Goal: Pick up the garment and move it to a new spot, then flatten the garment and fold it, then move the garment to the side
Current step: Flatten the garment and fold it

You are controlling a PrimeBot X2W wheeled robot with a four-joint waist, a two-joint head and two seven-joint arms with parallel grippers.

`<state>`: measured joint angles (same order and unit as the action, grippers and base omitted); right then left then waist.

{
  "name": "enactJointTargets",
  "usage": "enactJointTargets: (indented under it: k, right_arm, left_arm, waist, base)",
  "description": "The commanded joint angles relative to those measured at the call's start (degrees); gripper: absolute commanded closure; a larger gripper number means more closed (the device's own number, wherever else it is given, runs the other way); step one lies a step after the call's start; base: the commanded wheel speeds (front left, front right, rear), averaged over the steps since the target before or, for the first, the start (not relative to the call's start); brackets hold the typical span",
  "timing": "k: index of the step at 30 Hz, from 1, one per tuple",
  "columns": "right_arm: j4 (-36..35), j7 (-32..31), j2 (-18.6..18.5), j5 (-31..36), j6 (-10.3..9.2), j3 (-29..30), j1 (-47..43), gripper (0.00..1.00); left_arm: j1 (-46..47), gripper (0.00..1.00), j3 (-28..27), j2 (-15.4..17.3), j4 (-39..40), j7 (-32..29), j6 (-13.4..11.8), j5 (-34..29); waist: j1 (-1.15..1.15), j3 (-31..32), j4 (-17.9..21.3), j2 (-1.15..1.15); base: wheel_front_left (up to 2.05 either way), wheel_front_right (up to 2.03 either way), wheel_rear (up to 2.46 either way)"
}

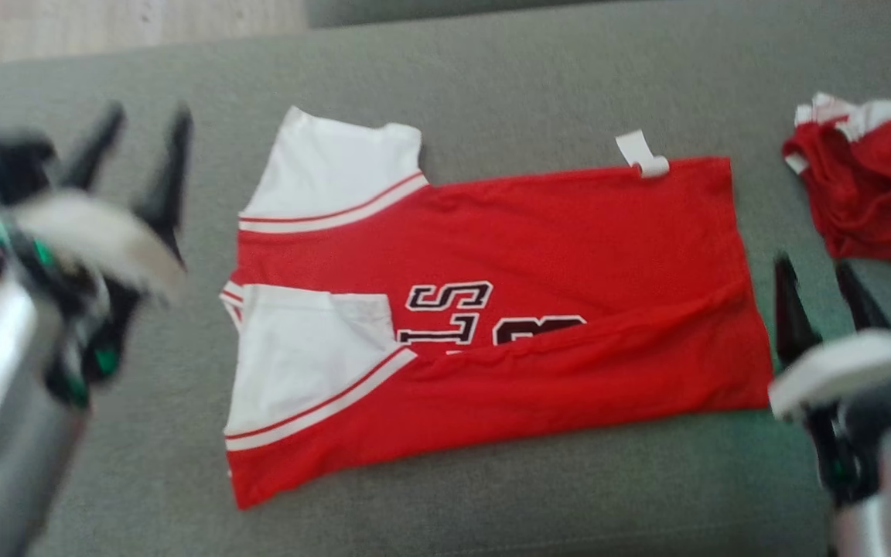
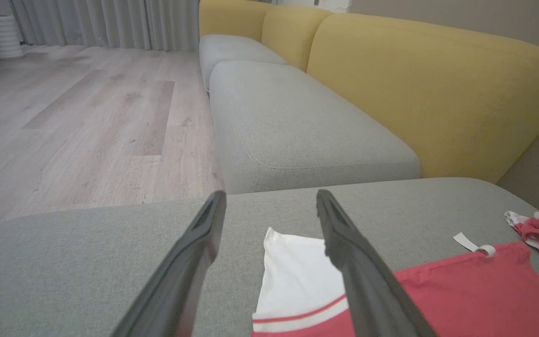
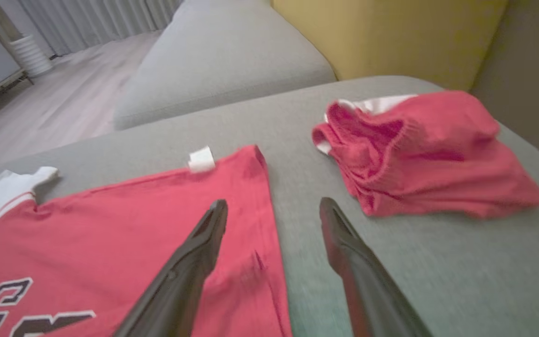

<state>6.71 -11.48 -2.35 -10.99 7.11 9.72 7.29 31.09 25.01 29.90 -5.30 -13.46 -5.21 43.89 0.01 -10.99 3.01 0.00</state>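
A red garment (image 1: pixel 538 255) with white sleeves and black lettering lies spread on the grey cushion (image 1: pixel 492 85), its near long edge folded over onto the body. It also shows as the garment (image 2: pixel 466 295) and the garment (image 3: pixel 110 234) in the wrist views. My left gripper (image 1: pixel 148 124) hovers open to the left of the sleeves, holding nothing. My right gripper (image 1: pixel 821 275) stands open just off the garment's right hem, empty. In the wrist views the left gripper (image 2: pixel 272 196) and right gripper (image 3: pixel 274 206) show jaws wide apart.
A second red and white cloth (image 1: pixel 871 182) lies bunched at the cushion's far right, seen as the cloth (image 3: pixel 419 154) close beyond my right fingers. A yellow sofa back (image 2: pixel 438 89) and another grey seat (image 2: pixel 297 126) lie beyond; wooden floor (image 2: pixel 73 117) is on the left.
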Motion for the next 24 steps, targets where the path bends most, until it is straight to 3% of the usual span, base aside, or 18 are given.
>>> enactJointTargets:
  k: [1,7,14,24]
  right_arm:
    - [-3.3,-0.7,-0.5,0.1,0.37,-2.7,4.2,0.0]
    - [-4.3,-1.4,-0.5,-0.1,0.37,-8.2,11.0,0.0]
    - [-3.6,-0.6,-0.5,-0.6,0.37,-11.9,15.2,0.0]
    - [-1.6,1.7,-0.5,-1.8,0.37,-13.3,16.5,0.0]
  left_arm:
    - [6.6,0.0,-2.6,2.6,-1.2,-1.6,0.9,-0.7]
    - [17.1,0.0,-0.4,3.7,-11.3,-5.6,3.9,-3.2]
    - [22.1,0.0,2.1,4.8,-20.4,-9.1,6.6,-4.9]
    - [23.1,0.0,4.2,5.9,-25.1,-13.5,7.1,-5.6]
  waist:
    - [-0.01,-3.3,2.4,0.0]
    - [-0.01,-9.4,7.0,0.0]
    - [-0.01,-14.8,11.3,0.0]
    - [-0.01,-17.4,13.6,0.0]
  base:
    - [0.0,0.0,0.0]
    - [0.0,0.0,0.0]
    - [0.0,0.0,0.0]
    - [0.0,0.0,0.0]
